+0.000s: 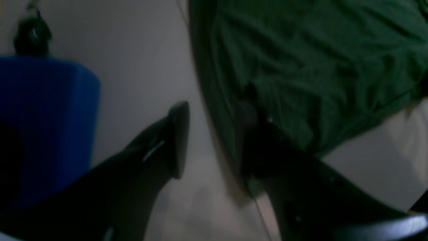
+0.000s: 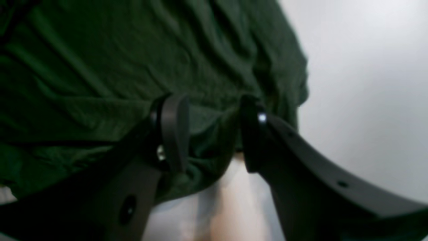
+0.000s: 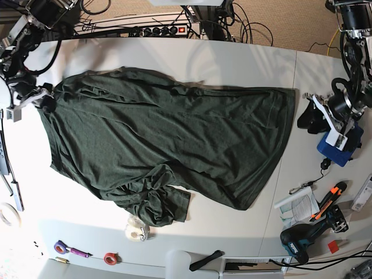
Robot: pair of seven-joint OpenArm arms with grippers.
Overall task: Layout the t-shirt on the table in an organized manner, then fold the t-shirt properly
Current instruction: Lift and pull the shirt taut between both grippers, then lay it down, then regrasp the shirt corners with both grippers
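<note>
T-shirt (image 3: 168, 148) spread across the table (image 3: 232, 64), one sleeve bunched

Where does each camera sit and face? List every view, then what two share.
Left wrist: on the left arm, looking past the open left gripper at the t-shirt edge and table.
Right wrist: on the right arm, looking past the open right gripper at its fabric.
Base: overhead, facing down; both grippers at the sides.
Shared: all show the t-shirt.
</note>
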